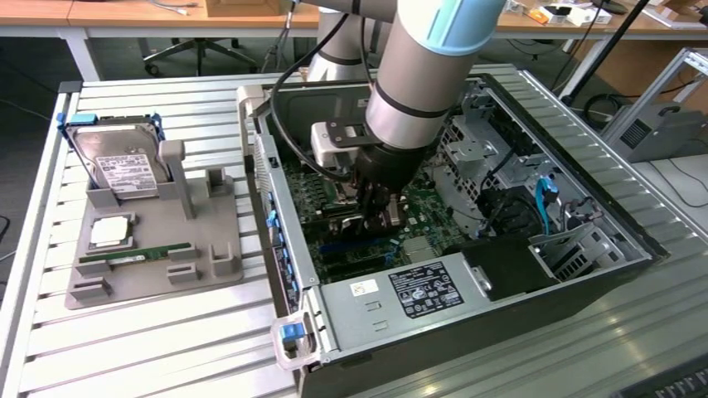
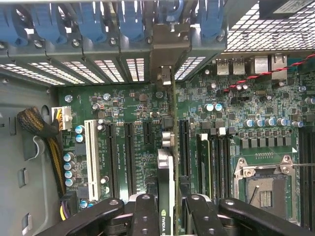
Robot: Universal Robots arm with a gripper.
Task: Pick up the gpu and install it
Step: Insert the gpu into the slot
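Tight inside open black computer case (image 1: pixel 553 323). Middle taken by black gripper (image 2: pixel 170 200) clamping thin black gpu card (image 2: pixel 166 164). Hemmed by labelled silver power supply (image 1: pixel 415 290), grey metal drive cage (image 1: pixel 487 141) at exterior view's right. Barred along case edge by blue plastic slot clips (image 2: pixel 93 22).

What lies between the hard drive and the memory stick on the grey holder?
A square silver chip sits there on the holder, seen in the exterior view.
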